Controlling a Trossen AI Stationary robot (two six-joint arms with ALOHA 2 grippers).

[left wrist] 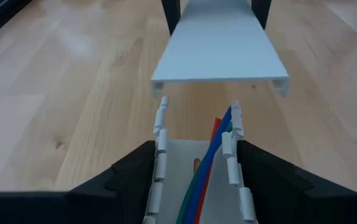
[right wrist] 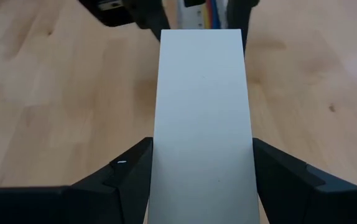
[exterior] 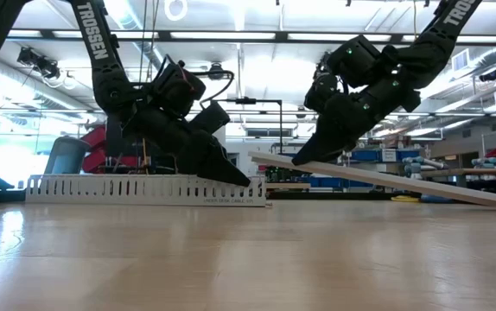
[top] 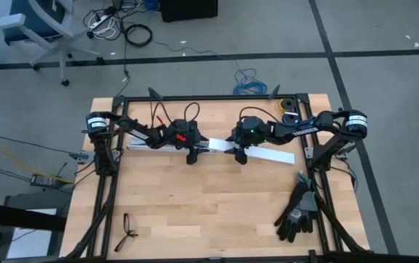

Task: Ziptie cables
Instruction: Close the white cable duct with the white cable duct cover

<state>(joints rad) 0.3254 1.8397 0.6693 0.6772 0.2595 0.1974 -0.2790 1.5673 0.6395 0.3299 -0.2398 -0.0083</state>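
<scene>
On the table (top: 195, 212), the left gripper (left wrist: 194, 171) straddles the slotted duct (exterior: 144, 188) holding the cables (left wrist: 206, 168), steadying it. The right gripper (right wrist: 202, 165) clasps a tilted white cover (right wrist: 202, 112), aimed to cap the duct. No ziptie shows.

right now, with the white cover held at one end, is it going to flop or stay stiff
Probably stiff: the cover runs in a straight line from the right tool down to the table, with no visible sag. Likely light, since a grip at one end keeps that end lifted. Its smooth face may be slippery, so it could slide between the fingers.
</scene>
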